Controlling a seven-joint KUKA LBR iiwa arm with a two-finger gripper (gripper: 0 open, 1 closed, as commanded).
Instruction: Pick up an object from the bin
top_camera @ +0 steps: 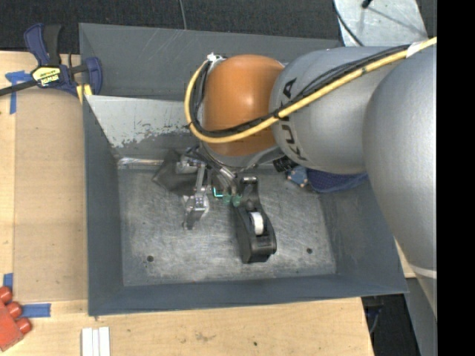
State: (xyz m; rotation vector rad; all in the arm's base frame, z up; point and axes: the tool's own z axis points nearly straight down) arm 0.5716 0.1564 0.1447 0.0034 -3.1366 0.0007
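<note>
- The only writing that could be read in the camera view was the black lettering "KUKA" (pixel 288 119) on the grey arm (pixel 356 117). It ran sideways up the casing, and the yellow cable (pixel 334 76) crossed its upper end.
- No brand or label could be made out on anything in the bin (pixel 104 221).
- The arm reached in from the right and bent down over the middle of the bin. Its round orange cover (pixel 237 102) faced the camera, and the yellow cable looped around the cover's left edge.
- The gripper (pixel 220 197) hung low, below the cover and close to the bin floor, just back of the centre.
- Its fingers (pixel 196 202) were spread apart, with bare floor and a small green thing showing between them.
- A black oblong thing with a white round part on top (pixel 252 239) lay on the floor right of centre. Its upper end was just beside the right-hand finger, and it was not between the two.
- A dark grey flat thing (pixel 167 173) lay near the left-hand finger, towards the back wall.
- A blue thing (pixel 298 176) showed from under the arm at the right, apart from the gripper.
</note>
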